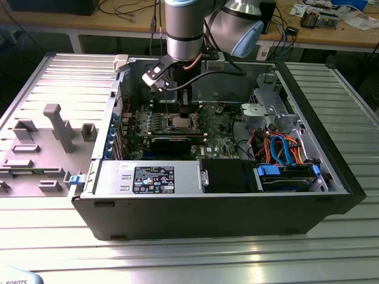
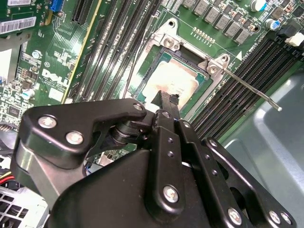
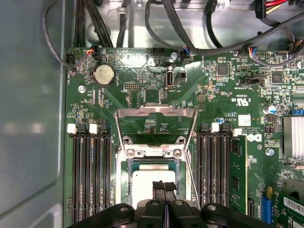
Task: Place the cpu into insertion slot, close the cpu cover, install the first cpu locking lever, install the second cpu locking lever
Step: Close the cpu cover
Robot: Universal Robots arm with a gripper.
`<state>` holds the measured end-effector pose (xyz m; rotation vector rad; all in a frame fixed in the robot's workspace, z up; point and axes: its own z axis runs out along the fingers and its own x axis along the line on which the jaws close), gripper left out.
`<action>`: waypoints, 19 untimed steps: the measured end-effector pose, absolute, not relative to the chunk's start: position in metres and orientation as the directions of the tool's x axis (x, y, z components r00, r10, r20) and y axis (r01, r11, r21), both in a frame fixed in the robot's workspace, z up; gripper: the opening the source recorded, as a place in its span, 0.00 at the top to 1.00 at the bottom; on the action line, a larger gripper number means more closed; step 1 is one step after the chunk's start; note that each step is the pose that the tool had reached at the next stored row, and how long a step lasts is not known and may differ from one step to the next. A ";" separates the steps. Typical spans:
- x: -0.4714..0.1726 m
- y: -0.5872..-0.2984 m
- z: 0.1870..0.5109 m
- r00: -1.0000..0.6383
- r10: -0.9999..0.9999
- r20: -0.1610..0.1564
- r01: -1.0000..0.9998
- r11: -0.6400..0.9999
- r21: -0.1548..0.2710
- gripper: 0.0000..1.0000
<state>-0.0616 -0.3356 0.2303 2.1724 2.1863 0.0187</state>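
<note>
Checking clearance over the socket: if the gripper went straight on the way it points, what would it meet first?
Most likely the small square silvery-grey cpu, lying in the square metal-framed insertion slot directly beneath the gripper. Whether a gap remains between them is unclear.

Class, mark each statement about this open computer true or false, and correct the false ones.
1. The cpu lies in the insertion slot. True.
2. The cpu cover is shut over the chip. False: it stands swung open, clear of the chip.
3. The pincer hangs outside the computer case. False: it is inside the case, right above the cpu.
4. Long black memory slots run along both sides of the insertion slot. True.
</note>
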 end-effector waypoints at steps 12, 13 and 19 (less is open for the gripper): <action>-0.062 -0.336 0.233 -0.006 0.999 -0.041 0.999 0.008 0.050 0.89; -0.062 -0.336 0.233 -0.006 0.999 -0.042 0.999 0.008 0.050 0.89; -0.062 -0.336 0.234 -0.006 0.999 -0.048 0.999 0.008 0.050 0.89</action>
